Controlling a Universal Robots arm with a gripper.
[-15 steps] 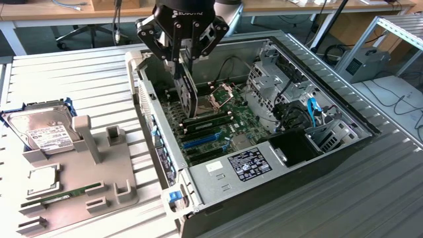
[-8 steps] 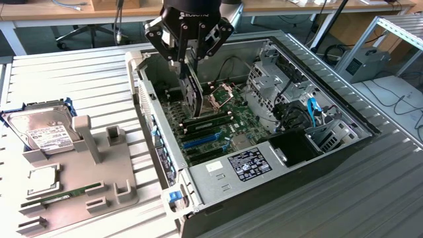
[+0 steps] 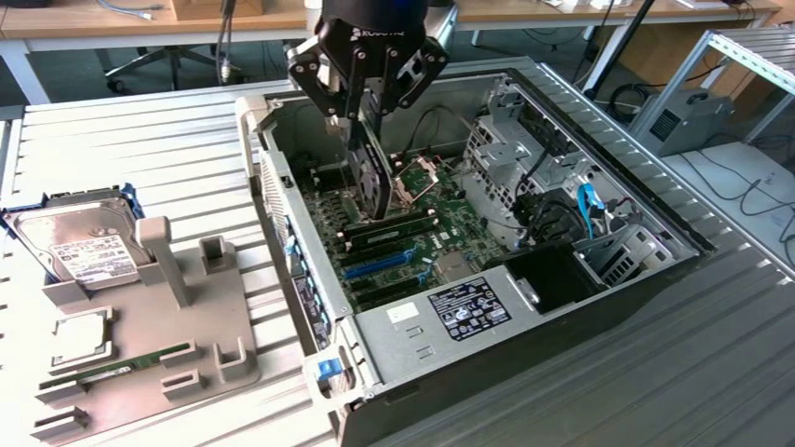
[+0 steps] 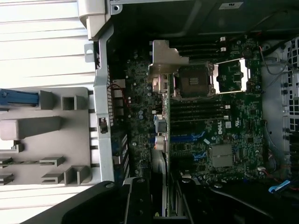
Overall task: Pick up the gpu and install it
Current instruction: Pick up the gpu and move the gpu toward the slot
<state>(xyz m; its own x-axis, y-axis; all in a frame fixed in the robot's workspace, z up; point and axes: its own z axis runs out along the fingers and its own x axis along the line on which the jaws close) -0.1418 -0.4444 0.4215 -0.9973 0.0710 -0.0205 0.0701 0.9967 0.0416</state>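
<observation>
While end effector [image 3: 363,114] pinches gpu [image 3: 371,177] upright inside open case [image 3: 410,328], ribbed metal table [image 3: 149,149] lies beneath; wooden desks [image 3: 74,19] behind.

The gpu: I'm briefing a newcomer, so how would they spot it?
Find the open computer case. Above its motherboard, the gripper holds the gpu on edge. It is a thin black card, unlike the silver hard drive on the exterior view's left.

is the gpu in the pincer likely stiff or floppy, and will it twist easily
Probably stiff: the gpu hangs straight from the pincer without sagging. Likely light for its size, being a thin flat card. Held by its top edge, it may twist if its lower edge catches the motherboard.
</observation>
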